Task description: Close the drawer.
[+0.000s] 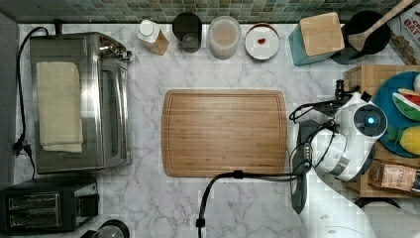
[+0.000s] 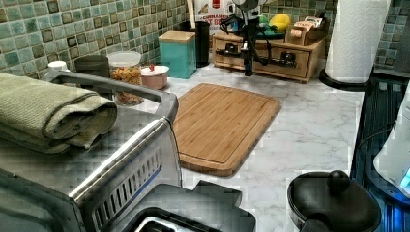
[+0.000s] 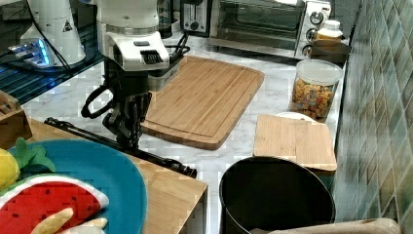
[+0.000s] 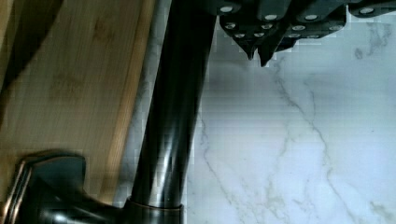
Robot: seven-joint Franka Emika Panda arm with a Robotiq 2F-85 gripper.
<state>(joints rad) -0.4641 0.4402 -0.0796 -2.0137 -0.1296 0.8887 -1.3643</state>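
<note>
Currently the hand (image 4: 258, 58), fingertips clenched together and grasping nothing, sits just beside the black bar handle (image 4: 175, 107) of the drawer (image 3: 160, 187), over the counter. Next: press the front panel inward, squarely.

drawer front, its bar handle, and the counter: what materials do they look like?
Light-wood drawer front: pale, matte wood, faint grain showing in the wrist view. Long black bar handle: probably metal with a dark satin coat, given the soft highlights. White grey-veined counter: marble or a marble-look surface; which one is unclear.
</note>
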